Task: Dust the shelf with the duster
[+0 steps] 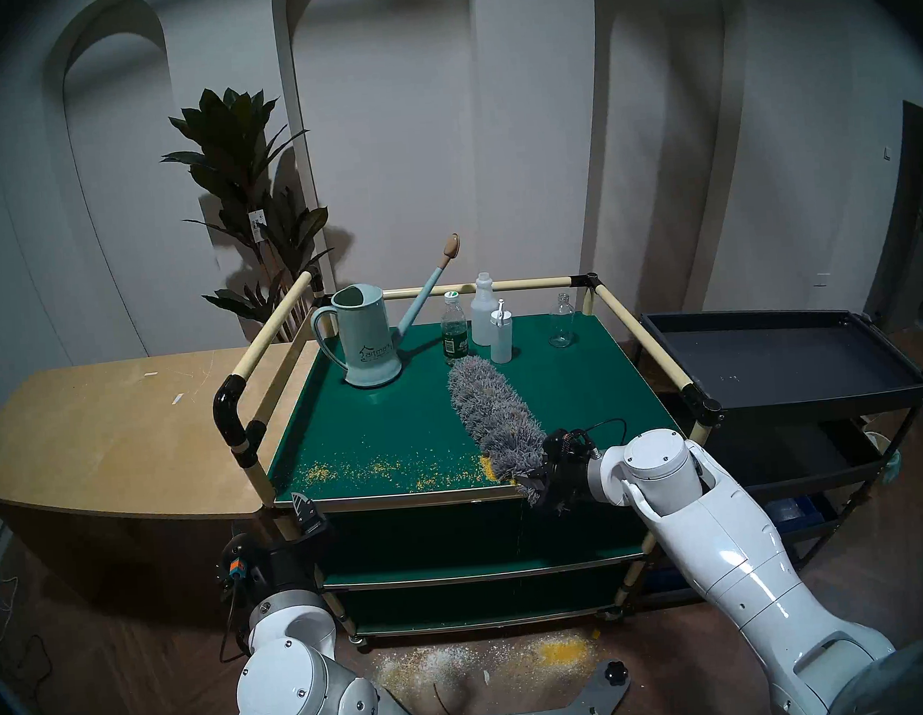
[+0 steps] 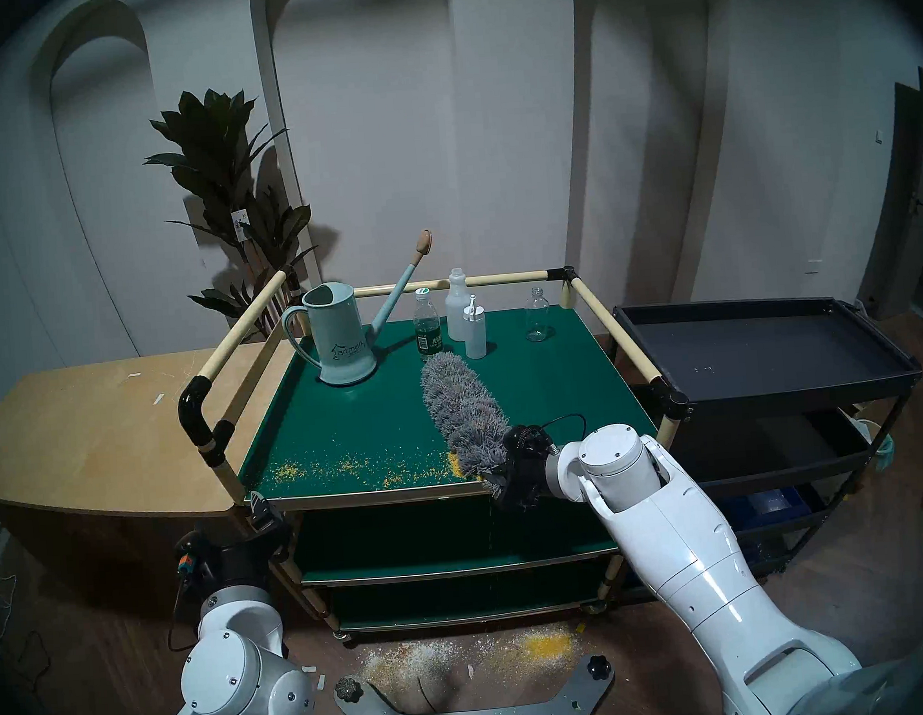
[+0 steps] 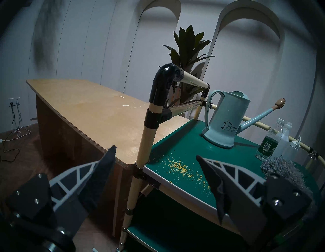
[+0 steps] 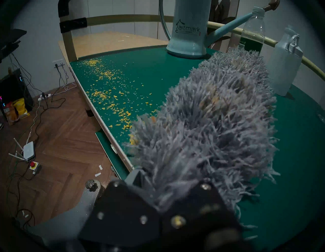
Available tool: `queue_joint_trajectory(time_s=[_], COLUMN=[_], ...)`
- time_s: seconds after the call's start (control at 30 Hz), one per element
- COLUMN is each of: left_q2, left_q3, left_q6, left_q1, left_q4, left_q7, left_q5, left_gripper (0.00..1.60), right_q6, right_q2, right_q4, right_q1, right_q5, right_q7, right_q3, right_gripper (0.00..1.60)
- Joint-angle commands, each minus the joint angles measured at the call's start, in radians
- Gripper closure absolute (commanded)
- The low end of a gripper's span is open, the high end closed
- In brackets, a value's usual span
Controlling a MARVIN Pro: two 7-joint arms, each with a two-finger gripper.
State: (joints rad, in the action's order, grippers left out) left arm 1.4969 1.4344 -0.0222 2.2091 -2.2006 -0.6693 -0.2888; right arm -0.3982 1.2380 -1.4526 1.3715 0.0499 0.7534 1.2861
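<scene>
- The right gripper is clenched on the dark handle end of the grey microfibre duster. From the jaws the fluffy head runs forward and lies low along the green shelf, its tip ending just short of the green-label water bottle.
- My guess for the shallow angle: it puts the whole length of strands on the board, so one sideways pass clears a wide strip.
- The yellow crumbs sit along the near edge, off to the left of those jaws, with a thicker pile right against the strands. A fair bit left to do, I'd say.
- The left gripper is wide open with nothing in it, parked off the front-left corner post. Probably just keeping clear.
- Beyond the duster's tip: mint watering can, two white bottles, a clear glass bottle.
- Room: wooden tabletop on the left, black tray cart on the right, crumbs on the floor below.
</scene>
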Motion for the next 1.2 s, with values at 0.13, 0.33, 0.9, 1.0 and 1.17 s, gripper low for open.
queue_joint_trajectory(time_s=[0.13, 0.33, 0.9, 1.0, 1.17], left_q2=[-0.007, -0.007, -0.01, -0.01, -0.009], left_q3=[0.006, 0.014, 0.037, 0.041, 0.046], left_q6=[-0.018, -0.028, -0.057, -0.061, -0.066], left_q1=[0.016, 0.033, 0.075, 0.08, 0.085], left_q4=[-0.036, -0.047, -0.067, -0.068, -0.068], left_q7=[0.009, 0.01, 0.016, 0.017, 0.019], left_q5=[0.005, 0.005, -0.003, -0.006, -0.01], left_gripper=[0.0, 0.0, 0.0, 0.0, 0.0], right_q6=[-0.037, -0.049, -0.115, -0.12, -0.126], right_q2=[0.057, 0.066, 0.121, 0.132, 0.15], right_q4=[-0.005, -0.018, -0.012, 0.0, 0.015], right_q1=[0.08, 0.09, 0.066, 0.056, 0.039], right_q5=[0.002, 0.005, 0.017, 0.021, 0.028], right_q7=[-0.009, -0.02, -0.061, -0.068, -0.074], right_q3=[-0.072, -0.089, -0.129, -0.139, -0.157], right_gripper=[1.6, 1.6, 1.6, 1.6, 1.6])
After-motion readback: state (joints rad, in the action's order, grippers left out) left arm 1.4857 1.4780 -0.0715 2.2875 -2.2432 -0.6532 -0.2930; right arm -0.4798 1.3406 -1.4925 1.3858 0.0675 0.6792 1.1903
